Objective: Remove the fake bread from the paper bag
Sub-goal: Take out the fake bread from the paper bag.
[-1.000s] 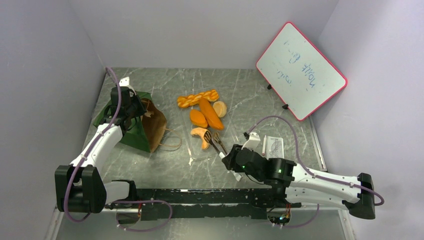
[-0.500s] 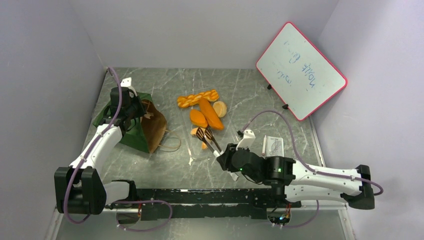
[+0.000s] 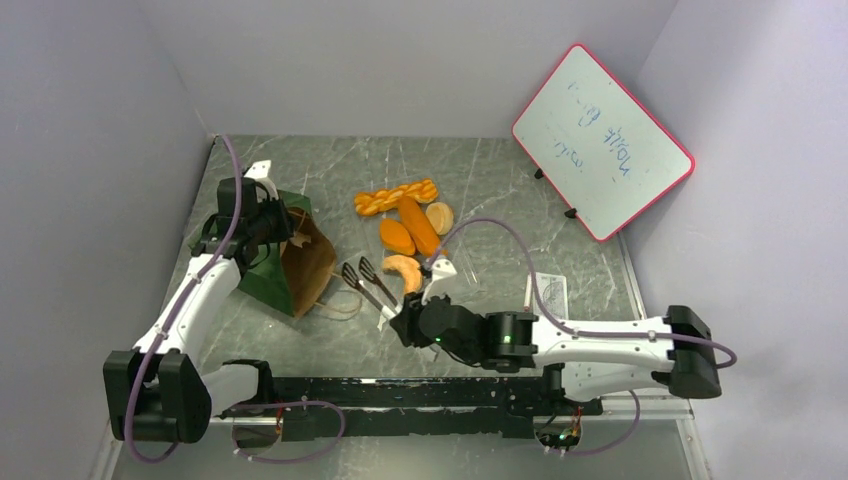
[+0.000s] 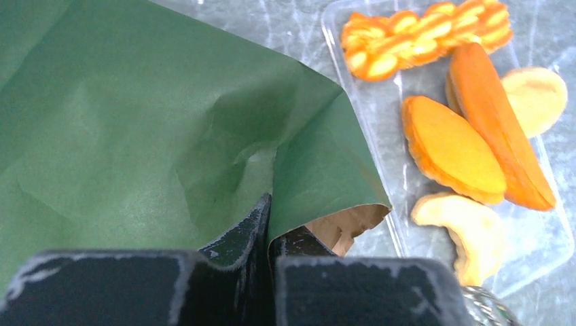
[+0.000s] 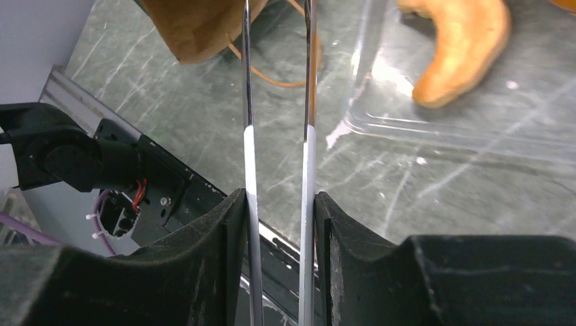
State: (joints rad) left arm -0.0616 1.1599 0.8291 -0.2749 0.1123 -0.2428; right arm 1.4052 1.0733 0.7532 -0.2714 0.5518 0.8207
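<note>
The paper bag (image 3: 262, 281) is seen at the left of the table (image 3: 500, 185), tipped so that its brown inside is turned to the right. Its upper green edge is pinched between the closed fingers of the left gripper (image 3: 262, 222); in the left wrist view the left gripper (image 4: 270, 212) is shown clamped on a fold of the paper bag (image 4: 136, 122). Five toy breads are laid on a clear tray (image 3: 448, 272) just to the right of the bag, outside it: a braided loaf (image 3: 397, 197) farthest back, a long oval roll (image 3: 422, 227) and a shorter oval roll (image 3: 396, 237) side by side nearer the bag's level, a pale round bun (image 3: 440, 217) beyond the long roll, and a croissant (image 3: 405, 270) at the end of the tray nearest the arms. The metal tongs (image 3: 365, 283) are held by their handle end in the right gripper (image 3: 408, 325), which is closed narrowly on them; their two tips are kept apart and are placed between the bag's mouth and the croissant. A tan loop handle (image 3: 340, 300) is spread on the table at the bag's mouth, under the tongs. A red-framed whiteboard (image 3: 600, 140) is propped far to the right of the bag.
</note>
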